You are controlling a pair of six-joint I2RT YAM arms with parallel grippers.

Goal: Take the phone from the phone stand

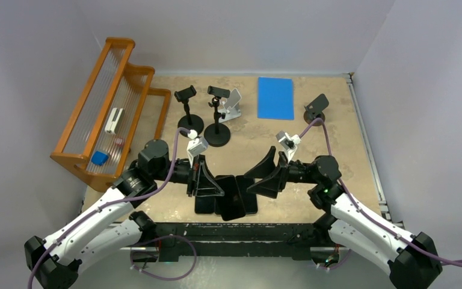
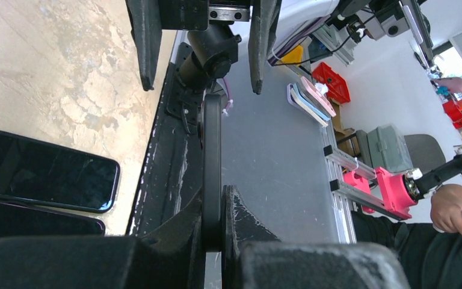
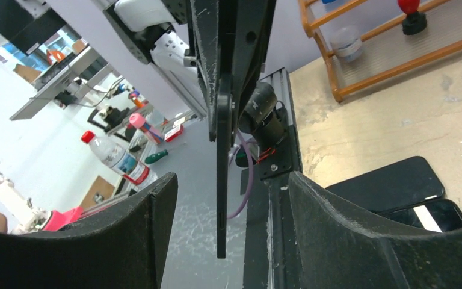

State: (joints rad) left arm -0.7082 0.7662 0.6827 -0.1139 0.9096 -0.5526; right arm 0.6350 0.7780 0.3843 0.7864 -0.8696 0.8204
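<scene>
A dark phone (image 2: pixel 212 144) hangs edge-on in the air over the table's near edge, with my left gripper (image 2: pixel 216 201) shut on one end. Seen from above, this phone (image 1: pixel 236 182) spans between the left gripper (image 1: pixel 207 183) and the right gripper (image 1: pixel 260 178). My right gripper (image 3: pixel 231 177) is open, one finger on each side of the phone's (image 3: pixel 222 180) free end, with a gap on both sides. The phone stands (image 1: pixel 187 117) (image 1: pixel 216 117) at the back hold nothing.
Three other phones (image 2: pixel 42 171) (image 2: pixel 30 220) lie flat on the table below the grippers. A white stand (image 1: pixel 233 105), another black stand (image 1: pixel 316 108) and a blue flat rectangle (image 1: pixel 275 97) sit at the back. An orange rack (image 1: pixel 111 114) stands at the left.
</scene>
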